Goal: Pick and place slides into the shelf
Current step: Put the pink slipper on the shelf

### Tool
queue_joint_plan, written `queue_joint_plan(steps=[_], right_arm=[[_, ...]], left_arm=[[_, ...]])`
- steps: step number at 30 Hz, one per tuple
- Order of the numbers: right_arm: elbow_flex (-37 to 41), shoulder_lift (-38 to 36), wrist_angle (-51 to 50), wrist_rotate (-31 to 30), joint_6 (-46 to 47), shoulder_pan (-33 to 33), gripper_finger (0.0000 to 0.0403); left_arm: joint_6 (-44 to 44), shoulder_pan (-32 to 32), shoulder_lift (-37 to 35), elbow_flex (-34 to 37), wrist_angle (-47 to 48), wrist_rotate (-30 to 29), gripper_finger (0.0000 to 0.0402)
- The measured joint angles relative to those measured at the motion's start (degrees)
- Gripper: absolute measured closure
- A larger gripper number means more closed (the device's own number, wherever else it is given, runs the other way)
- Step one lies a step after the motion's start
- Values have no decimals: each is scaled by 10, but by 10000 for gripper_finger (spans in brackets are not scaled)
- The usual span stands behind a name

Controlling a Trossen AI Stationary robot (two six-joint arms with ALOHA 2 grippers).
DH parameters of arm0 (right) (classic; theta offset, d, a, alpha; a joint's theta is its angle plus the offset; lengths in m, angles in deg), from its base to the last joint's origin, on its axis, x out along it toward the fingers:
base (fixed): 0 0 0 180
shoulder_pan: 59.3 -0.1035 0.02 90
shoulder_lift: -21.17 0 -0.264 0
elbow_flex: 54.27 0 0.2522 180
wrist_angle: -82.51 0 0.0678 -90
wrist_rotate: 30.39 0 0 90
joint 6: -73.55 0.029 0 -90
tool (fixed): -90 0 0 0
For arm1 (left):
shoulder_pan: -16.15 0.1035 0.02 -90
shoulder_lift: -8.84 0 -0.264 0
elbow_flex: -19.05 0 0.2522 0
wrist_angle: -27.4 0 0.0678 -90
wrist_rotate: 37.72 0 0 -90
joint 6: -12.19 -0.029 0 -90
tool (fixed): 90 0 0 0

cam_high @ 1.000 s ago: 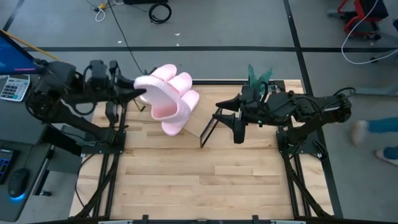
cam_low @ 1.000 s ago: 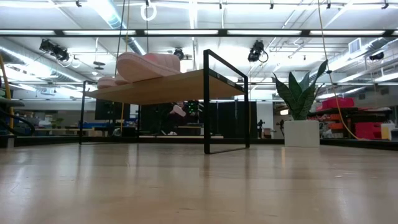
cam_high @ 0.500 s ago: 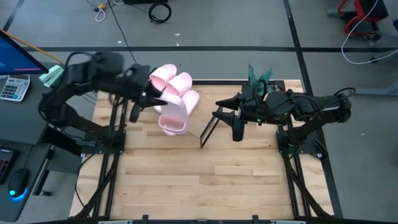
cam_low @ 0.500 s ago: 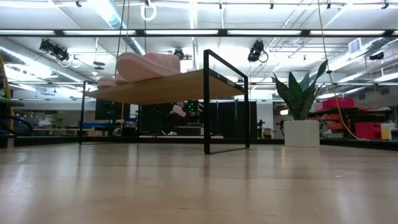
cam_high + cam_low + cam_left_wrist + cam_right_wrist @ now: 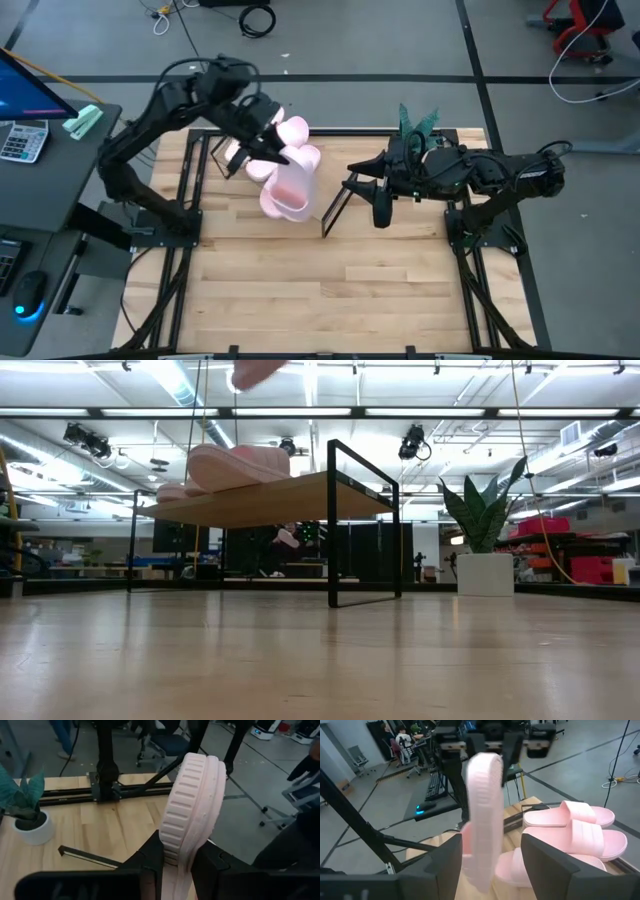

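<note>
We see the left gripper [image 5: 262, 143] up above the shelf [image 5: 262, 499], its jaws clamped on a pink slide [image 5: 283, 186]; in the left wrist view that slide [image 5: 191, 805] stands on edge between the two dark fingers [image 5: 151, 857], ribbed sole facing us, the strap side hidden; from overhead the held slide hangs over the shelf's plank, covering part of it, and the black wire end frame [image 5: 336, 208] on the side nearer the right arm shows clearly.

On the shelf itself we count other slides [image 5: 296, 140] lying on the plank behind the held one; the right wrist view gives us two of them [image 5: 583, 830] lying strap up, side by side and touching, with a third one partly hidden below them; the low view shows more than one slide [image 5: 240, 465] resting on top of the plank toward its far end, and a pink blur at that view's top edge, just above the shelf, which we take for the held slide though we cannot be sure.

The right gripper [image 5: 382, 207] sits high beside the shelf's wire end frame, pointing at the shelf; its jaws are spread wide with nothing between them, and through that gap the right wrist view looks straight at the upright slide; a potted plant [image 5: 415, 122] stands on the desk [image 5: 330, 290] just behind the right arm.
</note>
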Motion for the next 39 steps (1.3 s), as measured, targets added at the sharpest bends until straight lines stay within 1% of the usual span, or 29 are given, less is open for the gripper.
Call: queue_joint_plan(steps=[7,12,15,18,20,22,28,30,34,39], right_arm=[[0,0,0,0,15,0,197],[0,0,-4,0,29,-3,197],[0,0,-32,-4,38,-4,197],[0,0,-89,-36,68,-3,197],[0,1,-134,-62,85,-3,197],[0,4,-167,-75,102,0,197],[0,5,-215,-77,113,16,195],[0,5,-223,-73,106,22,194],[0,7,-229,-44,90,37,194],[0,10,-232,-37,68,46,194]], left_arm=[[-58,54,49,0,7,43,324],[-93,88,85,0,9,85,330],[-106,107,105,0,13,116,329],[-124,118,124,0,19,139,325],[-135,121,133,0,23,145,326],[-136,121,141,0,19,149,330],[-148,125,161,0,15,164,326],[-148,127,171,0,15,162,325],[-147,127,187,0,18,165,331],[-147,127,209,0,20,163,327]])
